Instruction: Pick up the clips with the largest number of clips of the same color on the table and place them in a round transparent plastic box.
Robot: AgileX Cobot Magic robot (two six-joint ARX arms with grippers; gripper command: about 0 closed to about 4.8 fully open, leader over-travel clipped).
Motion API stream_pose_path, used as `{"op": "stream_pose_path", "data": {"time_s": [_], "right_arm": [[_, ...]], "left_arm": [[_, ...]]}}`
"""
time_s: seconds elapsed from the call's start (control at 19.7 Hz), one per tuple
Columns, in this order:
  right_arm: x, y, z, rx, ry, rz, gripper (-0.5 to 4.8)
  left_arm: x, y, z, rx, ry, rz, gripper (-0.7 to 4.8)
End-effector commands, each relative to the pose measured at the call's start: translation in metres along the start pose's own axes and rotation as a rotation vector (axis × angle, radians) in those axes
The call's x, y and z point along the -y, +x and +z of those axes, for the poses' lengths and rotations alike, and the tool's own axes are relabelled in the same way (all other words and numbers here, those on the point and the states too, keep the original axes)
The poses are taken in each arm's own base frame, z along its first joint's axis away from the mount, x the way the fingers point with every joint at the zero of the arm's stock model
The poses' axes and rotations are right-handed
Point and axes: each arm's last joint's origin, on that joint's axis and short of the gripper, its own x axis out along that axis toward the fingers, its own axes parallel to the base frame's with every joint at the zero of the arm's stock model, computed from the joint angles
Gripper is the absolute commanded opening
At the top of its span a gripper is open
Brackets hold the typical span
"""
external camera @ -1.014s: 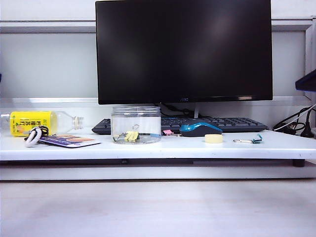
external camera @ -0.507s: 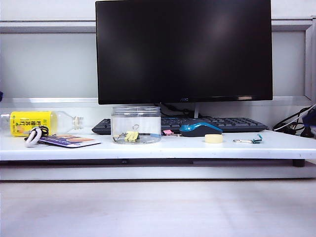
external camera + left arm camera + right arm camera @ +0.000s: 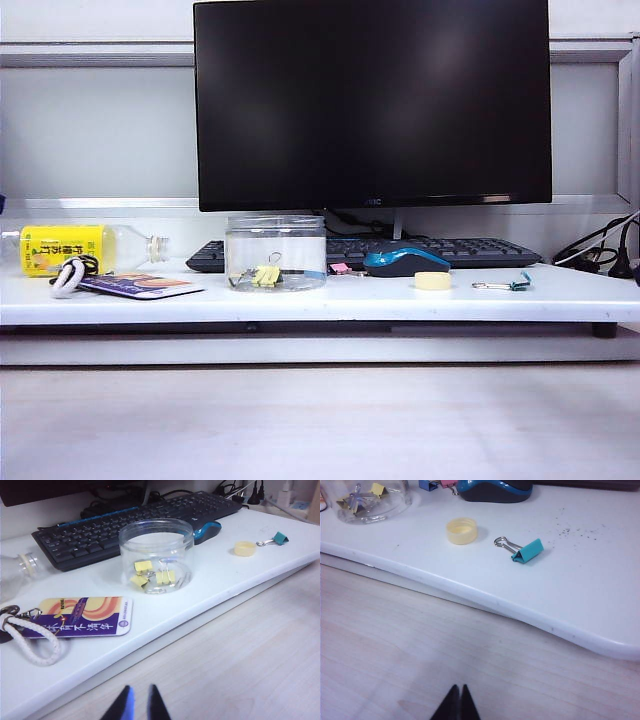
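Three pale-yellow clips [image 3: 165, 576] lie inside the round transparent plastic box [image 3: 127, 555]. The box stands upright on the white shelf in front of the keyboard, and the clips [image 3: 266, 276] show through its wall [image 3: 300, 245]. My left gripper [image 3: 138, 689] hangs over the wooden table in front of the shelf, well short of the box. Its fingers stand a narrow gap apart with nothing between them. My right gripper [image 3: 458, 689] is shut and empty over the wood near the shelf's right part. The box [image 3: 395, 502] is far from it. Neither gripper shows in the exterior view.
On the white shelf [image 3: 330, 300] lie a teal clip [image 3: 527, 551], a pale-yellow bottle cap [image 3: 462, 531], a blue mouse [image 3: 405, 261], a keyboard [image 3: 470, 250], a yellow-labelled bottle [image 3: 70, 248] and a card on a white cord [image 3: 82, 617]. A monitor [image 3: 372, 100] stands behind.
The dark arm part at the exterior view's right edge has sunk and left the picture. The box and clips have not moved.
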Motion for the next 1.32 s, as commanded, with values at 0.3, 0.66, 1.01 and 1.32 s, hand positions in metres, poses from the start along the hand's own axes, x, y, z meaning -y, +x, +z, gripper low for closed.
{"op": "stream_pose_path", "data": {"time_s": [0.3, 0.66, 1.01, 1.32], "right_arm": [[0.000, 0.000, 0.004, 0.035, 0.003, 0.001, 0.13], [0.000, -0.001, 0.005, 0.048, 0.004, 0.002, 0.13], [0.013, -0.006, 0.011, 0.132, 0.042, -0.115, 0.13], [0.031, -0.009, 0.011, 0.147, 0.088, -0.293, 0.13]], "left_arm": [[0.000, 0.000, -0.001, -0.005, 0.000, -0.004, 0.53], [-0.001, 0.000, -0.001, -0.005, -0.001, 0.002, 0.53], [-0.023, -0.005, -0.004, -0.022, -0.036, 0.220, 0.53], [-0.036, -0.010, -0.005, -0.033, -0.058, 0.367, 0.53]]}}
